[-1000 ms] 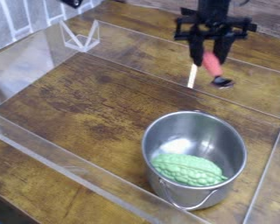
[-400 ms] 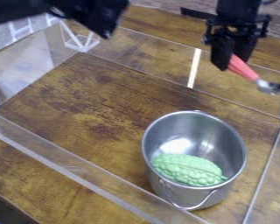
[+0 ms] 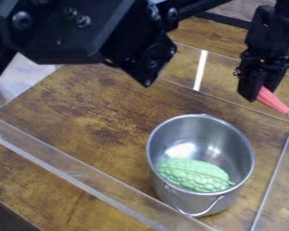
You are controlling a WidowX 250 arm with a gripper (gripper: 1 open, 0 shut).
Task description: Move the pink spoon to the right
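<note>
The pink spoon (image 3: 275, 99) shows as a short salmon-red handle slanting down to the right at the far right of the wooden table. Its metal bowl shows only in part near the clear wall. My black gripper (image 3: 252, 92) points straight down over the handle's upper end, with its fingers shut on the spoon. The spoon hangs low over the wood, beyond and to the right of the steel pot.
A steel pot (image 3: 172, 144) stands front right with a bumpy green vegetable (image 3: 193, 174) inside. Clear acrylic walls (image 3: 62, 171) fence the wooden table (image 3: 87, 108), one close to the spoon at the right edge. The arm's dark bulk (image 3: 87, 36) fills the upper left.
The gripper has carried the spoon to the right and lower, and has rolled about its own axis. The arm's dark bulk has swung into the upper left of the view.
</note>
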